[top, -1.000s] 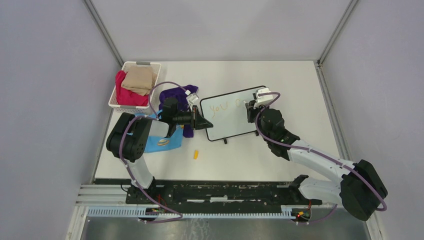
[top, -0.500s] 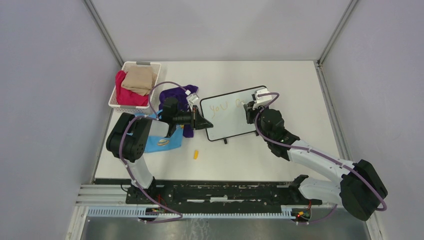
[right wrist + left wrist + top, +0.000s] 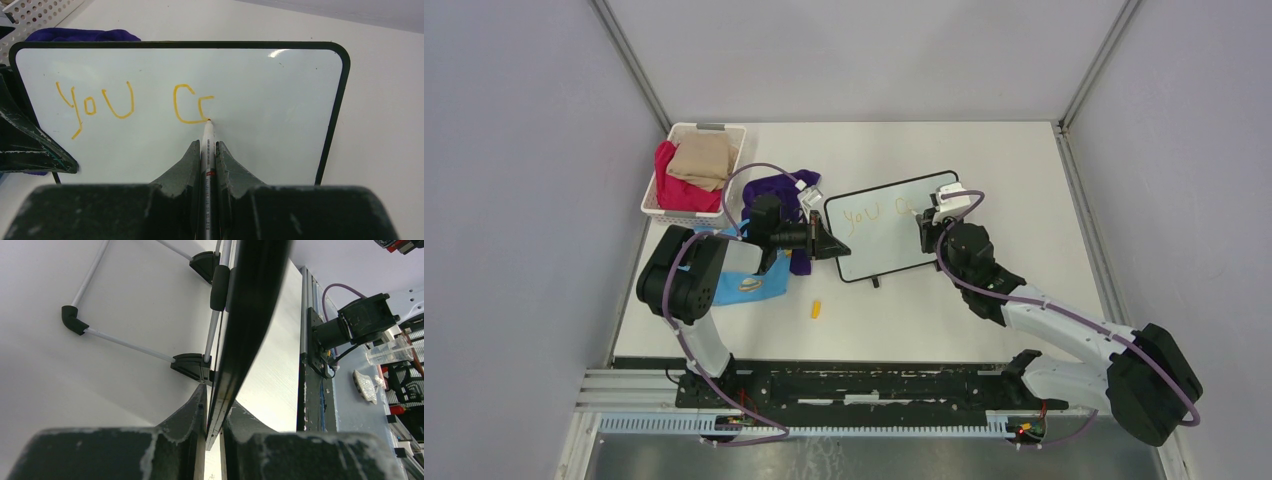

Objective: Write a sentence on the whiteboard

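Robot lab cell; grey panel walls (image 3: 514,200); white table (image 3: 1004,170); aluminium rail (image 3: 624,385).

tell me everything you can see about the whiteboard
The whiteboard is a small glossy white panel with a thin black frame and rounded corners, standing tilted on the table. The left gripper clamps one short edge; the marker in the right gripper touches its face, where orange letters read "you c" plus a partial stroke.

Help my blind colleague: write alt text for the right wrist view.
The right hand holds a marker, tip touching the whiteboard, mid-letter in the yellow-orange sentence, which reads "YoU C" plus a partial letter. The left hand clamps the board's left edge.
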`<action>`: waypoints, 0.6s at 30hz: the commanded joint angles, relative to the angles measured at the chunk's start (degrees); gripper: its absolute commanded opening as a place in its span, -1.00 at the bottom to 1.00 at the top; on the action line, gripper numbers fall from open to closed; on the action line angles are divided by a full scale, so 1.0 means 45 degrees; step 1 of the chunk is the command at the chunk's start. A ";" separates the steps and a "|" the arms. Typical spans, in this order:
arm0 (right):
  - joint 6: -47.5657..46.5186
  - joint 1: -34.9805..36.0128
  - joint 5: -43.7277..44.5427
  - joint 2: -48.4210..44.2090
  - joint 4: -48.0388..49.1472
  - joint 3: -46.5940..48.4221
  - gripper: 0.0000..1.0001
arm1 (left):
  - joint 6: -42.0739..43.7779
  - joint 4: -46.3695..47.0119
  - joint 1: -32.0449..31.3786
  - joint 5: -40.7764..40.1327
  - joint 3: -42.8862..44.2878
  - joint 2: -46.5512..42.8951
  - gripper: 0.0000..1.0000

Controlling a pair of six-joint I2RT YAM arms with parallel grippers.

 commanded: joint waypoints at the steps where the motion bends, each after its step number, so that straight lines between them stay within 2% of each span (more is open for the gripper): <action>1: -0.0091 -0.0068 0.0558 -0.0103 0.0144 0.0583 -1.00 | 0.0736 -0.1323 -0.0153 -0.0835 -0.0025 0.0111 -0.96; 18: -0.0300 -0.0200 0.0297 0.0355 0.0177 0.1500 -1.00 | 0.0761 -0.1342 -0.0184 -0.0843 -0.0037 0.0118 -0.96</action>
